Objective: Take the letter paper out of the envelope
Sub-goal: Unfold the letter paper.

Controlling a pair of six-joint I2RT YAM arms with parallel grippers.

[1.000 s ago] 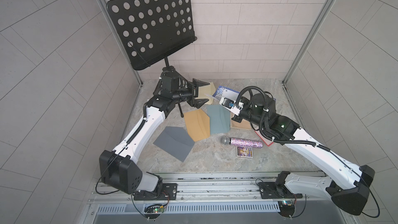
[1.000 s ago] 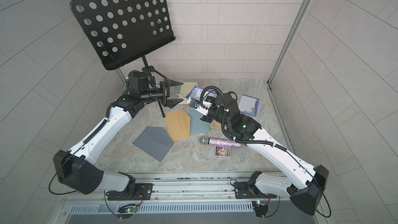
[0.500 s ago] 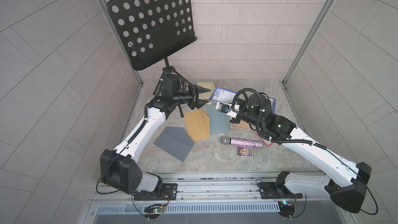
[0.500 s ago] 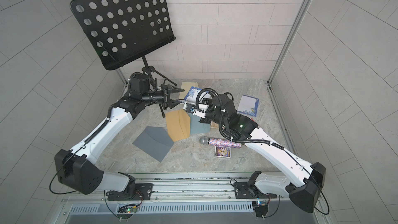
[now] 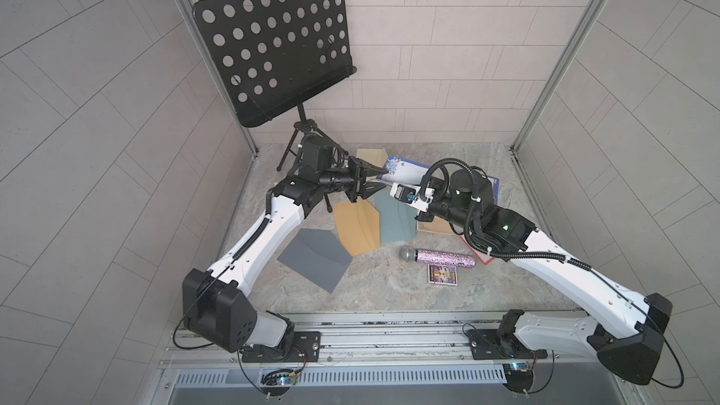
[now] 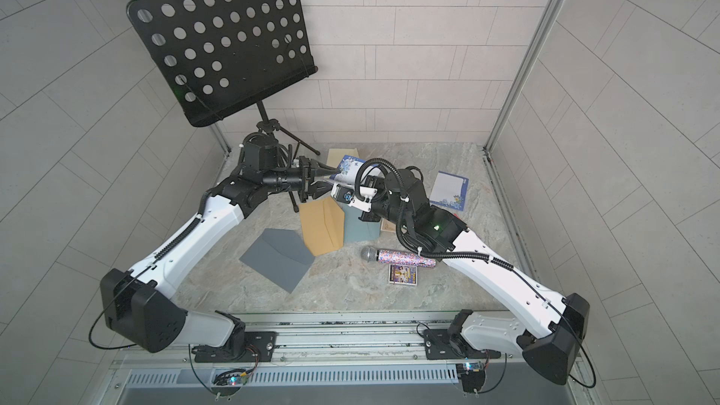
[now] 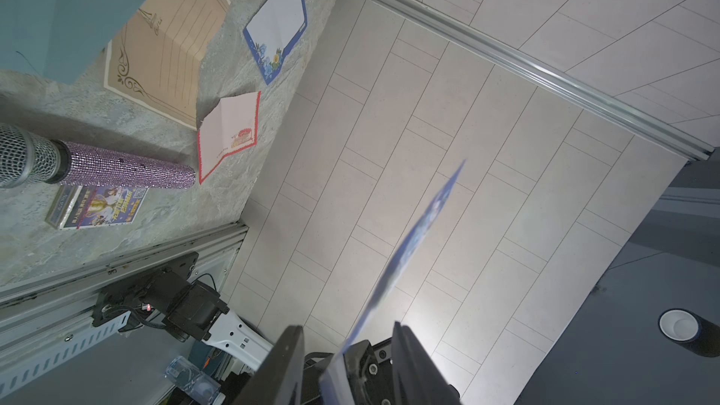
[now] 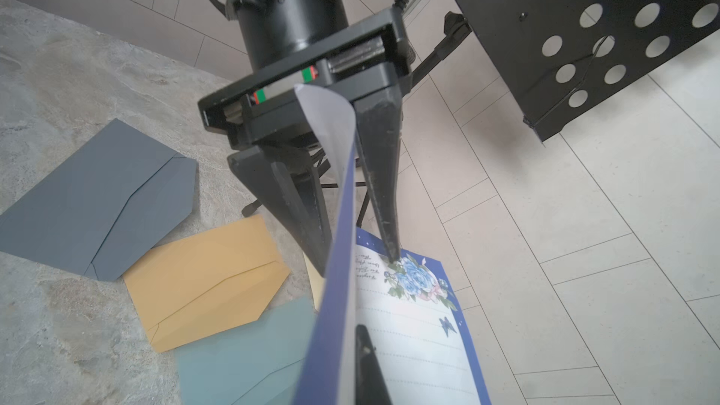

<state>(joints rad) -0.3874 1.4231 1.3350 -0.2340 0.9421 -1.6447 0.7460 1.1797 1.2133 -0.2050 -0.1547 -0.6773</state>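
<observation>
Both top views: left fingers [image 5: 370, 167] are straddling the letter paper [image 5: 404, 171], which is hanging in the air by the teal envelope [image 5: 393, 224]. Left wrist: they're standing partly open, paper between. Right wrist: right fingers [image 8: 368, 368] are pinching it closed.

Stone-patterned tabletop [image 5: 389, 294], level. At 8 o'clock: grey envelope [image 5: 313, 257], lying flat. Near centre: yellow envelope [image 5: 356, 225], with teal envelope [image 5: 393, 220] overlapping its 3 o'clock edge. Beige lined sheet [image 5: 434, 224] partly under the teal envelope. At 4 o'clock: glitter microphone [image 5: 440, 257], lying on its side; small card box [image 5: 444, 274] just beside it at 6 o'clock; red-bordered sheet [image 7: 230, 134] at the handle end. At 2 o'clock: blue-bordered sheet [image 6: 450, 190]. At 12 o'clock: tan envelope [image 5: 370, 154]. At 11 o'clock: music stand tripod [image 5: 290, 150].
</observation>
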